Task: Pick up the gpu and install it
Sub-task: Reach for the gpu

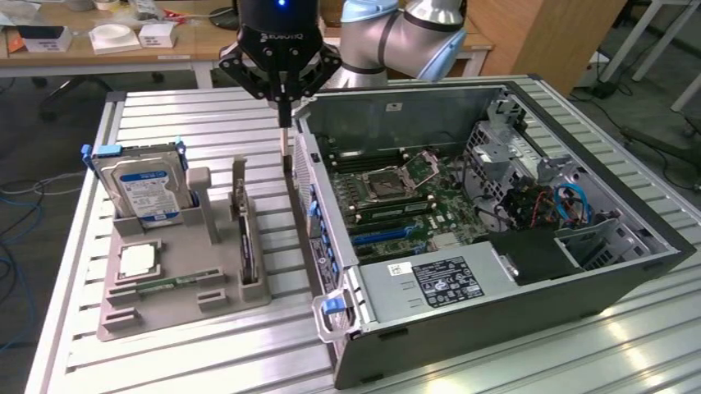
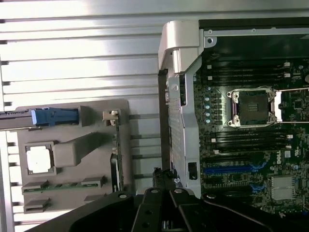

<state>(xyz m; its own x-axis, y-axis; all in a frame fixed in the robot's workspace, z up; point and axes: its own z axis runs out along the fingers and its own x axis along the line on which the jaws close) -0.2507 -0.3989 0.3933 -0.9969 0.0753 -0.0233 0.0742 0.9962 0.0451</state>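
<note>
The gpu [image 1: 243, 234] stands on edge in a slot of the grey holder tray [image 1: 164, 304], on the side nearest the computer case; I see it as a thin dark card. From the wrist it is a narrow edge, the gpu [image 2: 115, 162], with its silver bracket [image 2: 111, 116] at one end. My gripper [image 1: 287, 121] hangs above the table between the tray and the case wall, behind the gpu's far end and apart from it. Its fingers are shut with nothing between them. In the wrist view the gripper [image 2: 162, 193] sits over the gap beside the case.
The open computer case [image 1: 613, 271] lies on the exterior view's right, with the motherboard [image 1: 395, 197] and blue slots [image 2: 231, 169] exposed. The tray also holds a blue-labelled hard drive [image 1: 143, 185], a processor [image 1: 137, 261] and a memory stick [image 1: 164, 285]. Slatted table [image 1: 176, 115] lies behind.
</note>
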